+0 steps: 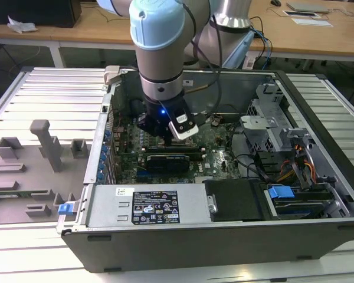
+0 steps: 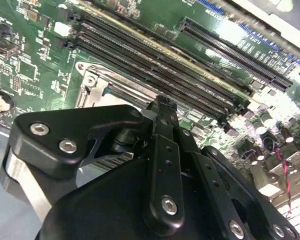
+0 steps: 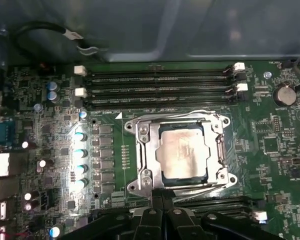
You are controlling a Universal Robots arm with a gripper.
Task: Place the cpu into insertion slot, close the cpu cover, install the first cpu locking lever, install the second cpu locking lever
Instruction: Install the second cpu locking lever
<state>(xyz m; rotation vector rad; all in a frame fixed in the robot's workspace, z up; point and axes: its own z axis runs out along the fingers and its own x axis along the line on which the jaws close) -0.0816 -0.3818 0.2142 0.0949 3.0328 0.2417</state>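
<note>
While we hover just above the board, the cpu [image 3: 182, 152] already sits in the insertion slot [image 3: 219, 150], cpu cover [image 3: 146, 150] framing it. Our tool [image 3: 162, 207] hangs at the slot's near edge, fingers drawn together on nothing. That chip looks light, stiff and fragile; we'd touch only its edges, never the contacts.
</note>
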